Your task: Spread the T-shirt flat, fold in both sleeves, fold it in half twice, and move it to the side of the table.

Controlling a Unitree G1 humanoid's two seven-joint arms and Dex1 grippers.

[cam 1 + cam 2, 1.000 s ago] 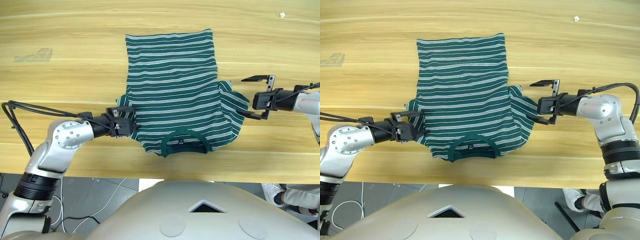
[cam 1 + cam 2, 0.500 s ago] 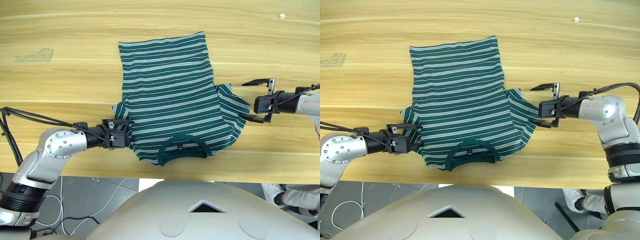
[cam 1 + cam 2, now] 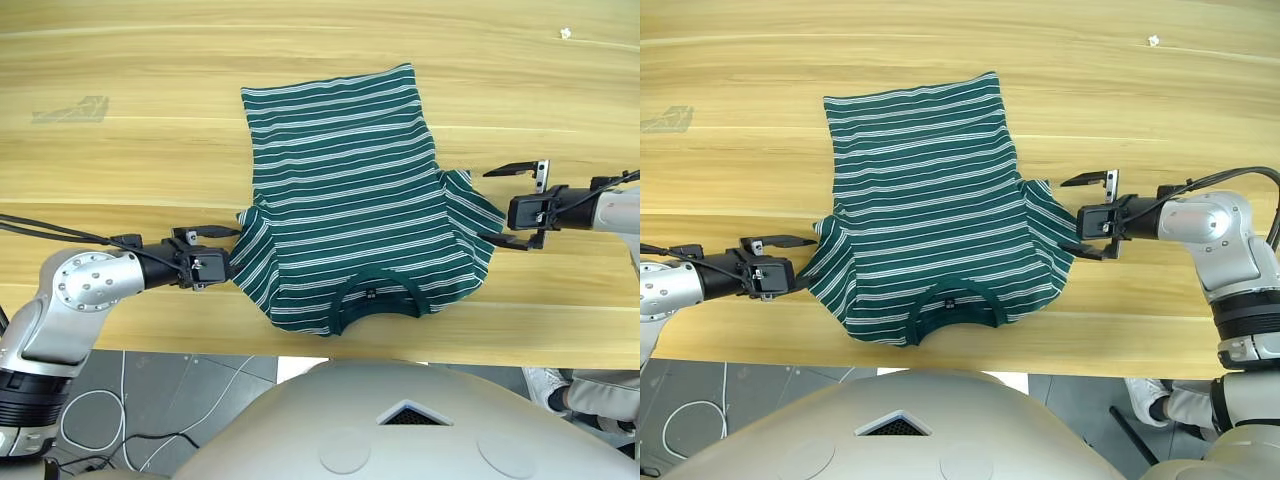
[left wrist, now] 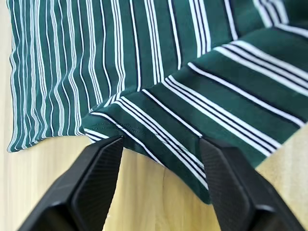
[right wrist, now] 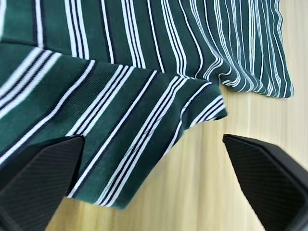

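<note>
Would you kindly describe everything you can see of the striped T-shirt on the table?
The T-shirt is dark green with thin white stripes, apparently knit. It lies unfolded on the wooden table, collar nearest the robot, hem farthest, body slightly skewed. Both short sleeves stick out, a little rumpled. The left sleeve ends between the fingers of the partly open left gripper, the right sleeve between those of the open right gripper; whether they touch the cloth is unclear.
</note>
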